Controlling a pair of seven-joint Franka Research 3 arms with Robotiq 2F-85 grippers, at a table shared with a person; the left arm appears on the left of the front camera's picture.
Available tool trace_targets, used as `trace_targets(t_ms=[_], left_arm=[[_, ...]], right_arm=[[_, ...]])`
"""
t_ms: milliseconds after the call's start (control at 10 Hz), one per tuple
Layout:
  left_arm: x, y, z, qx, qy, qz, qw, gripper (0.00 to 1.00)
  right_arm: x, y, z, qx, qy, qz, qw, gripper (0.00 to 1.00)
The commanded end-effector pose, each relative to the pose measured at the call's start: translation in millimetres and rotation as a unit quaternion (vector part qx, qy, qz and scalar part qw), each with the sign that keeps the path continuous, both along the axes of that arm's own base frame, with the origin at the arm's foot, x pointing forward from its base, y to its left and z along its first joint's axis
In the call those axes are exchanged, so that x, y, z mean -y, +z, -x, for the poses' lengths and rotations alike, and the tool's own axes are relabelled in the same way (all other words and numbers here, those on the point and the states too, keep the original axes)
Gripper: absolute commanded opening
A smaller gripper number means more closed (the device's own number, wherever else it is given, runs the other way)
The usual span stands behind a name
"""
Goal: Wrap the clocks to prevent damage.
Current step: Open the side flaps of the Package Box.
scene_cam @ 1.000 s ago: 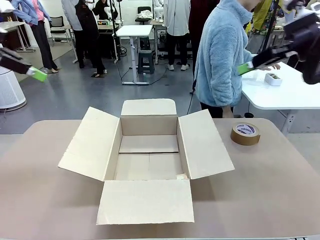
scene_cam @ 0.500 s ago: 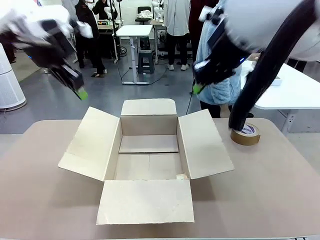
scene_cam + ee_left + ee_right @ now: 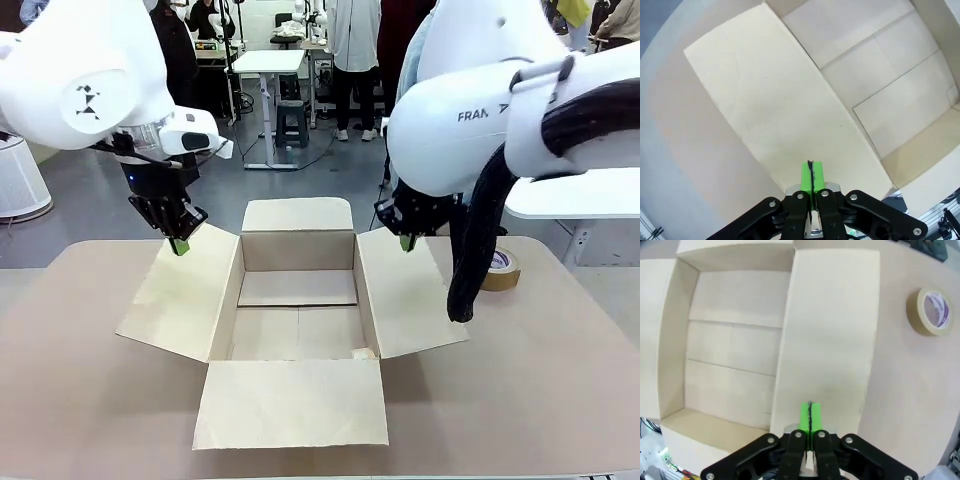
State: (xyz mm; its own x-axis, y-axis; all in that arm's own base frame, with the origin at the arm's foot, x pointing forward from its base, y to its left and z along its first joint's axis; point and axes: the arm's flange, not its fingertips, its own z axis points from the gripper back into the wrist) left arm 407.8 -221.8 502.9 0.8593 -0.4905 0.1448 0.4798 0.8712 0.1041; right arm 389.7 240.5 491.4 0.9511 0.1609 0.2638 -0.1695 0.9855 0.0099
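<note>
**Open brown corrugated cardboard box point(image 3: 290, 402), four flaps splayed**

The left gripper point(image 3: 180, 245) hangs over the left flap, green pads pressed flat together on nothing. The right gripper point(image 3: 407, 242), likewise pinched closed, hangs over the right flap. A round brown tape roll point(image 3: 503, 262) lies on the smooth tan table point(image 3: 80, 385).

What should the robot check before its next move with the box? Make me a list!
1. Box flaps open: ok, all four folded out.
2. Room inside box: ok.
3. Left end effector open: not ok, shut, over the left flap.
4. Right end effector open: not ok, shut, over the right flap.
5. Tape out of the way: ok, right of the box.
6. Wrapped clocks ready: cannot tell.
</note>
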Motion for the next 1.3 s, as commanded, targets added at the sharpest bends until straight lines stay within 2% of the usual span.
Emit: trace_targets(t_ms=[0, 300, 700, 1000, 1200], left_arm=[[-7, -10, -13, -0.007, 0.005, 0.008, 1.0, 0.0], [-22, -40, -30, -0.029, 0.018, 0.028, 0.999, 0.0], [-42, -76, -50, -0.048, 0.049, 0.04, 0.997, 0.0], [-51, -100, -57, -0.073, 0.045, 0.098, 0.991, 0.0], [-53, -112, -60, -0.092, 0.048, 0.107, 0.989, 0.0]], right_arm=[[1, -14, -25, -0.026, -0.013, -0.031, 0.999, 0.0], [18, -56, -46, -0.043, -0.034, -0.042, 0.998, 0.0], [34, -98, -55, -0.075, -0.048, -0.029, 0.996, 0.0], [37, -120, -56, -0.098, -0.042, -0.044, 0.993, 0.0], [37, -130, -57, -0.113, -0.038, -0.056, 0.991, 0.0]])
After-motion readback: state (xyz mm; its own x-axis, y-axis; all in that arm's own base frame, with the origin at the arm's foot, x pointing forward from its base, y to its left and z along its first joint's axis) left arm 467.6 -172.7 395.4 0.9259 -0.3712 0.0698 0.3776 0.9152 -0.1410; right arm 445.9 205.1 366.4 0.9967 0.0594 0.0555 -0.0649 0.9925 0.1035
